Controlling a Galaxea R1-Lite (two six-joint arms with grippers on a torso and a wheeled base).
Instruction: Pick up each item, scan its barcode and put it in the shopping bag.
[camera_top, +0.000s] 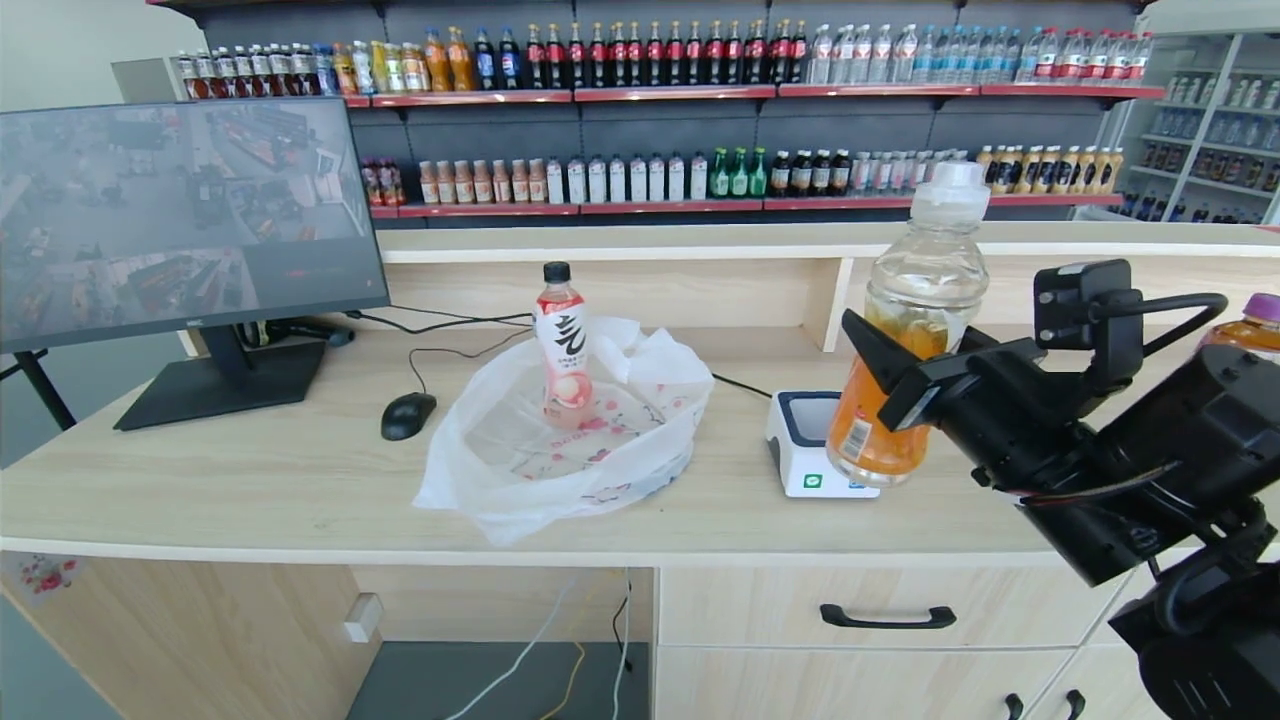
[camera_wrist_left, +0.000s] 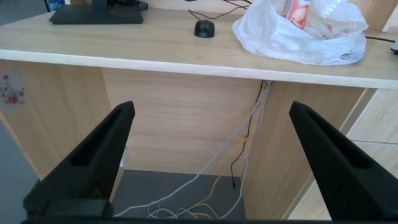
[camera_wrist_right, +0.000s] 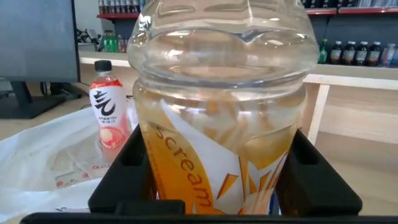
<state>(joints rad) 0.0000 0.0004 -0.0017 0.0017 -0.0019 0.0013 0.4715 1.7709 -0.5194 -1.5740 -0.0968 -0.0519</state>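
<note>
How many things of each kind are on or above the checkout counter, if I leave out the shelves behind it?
Drink bottles: 3 (pink bottle in the bag, orange bottle held near the scanner, purple-capped bottle at the right edge)
Shopping bag: 1
Barcode scanner: 1
Monitor: 1
Computer mouse: 1
Total: 7

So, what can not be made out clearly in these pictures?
White barcode scanner: head view, right side hidden by the clear plastic bottle of orange drink.
Purple-capped orange bottle: head view, cut off by the edge, lower part behind the right arm.
Pink drink bottle with black cap: left wrist view, upper part cut off by the picture's edge.
</note>
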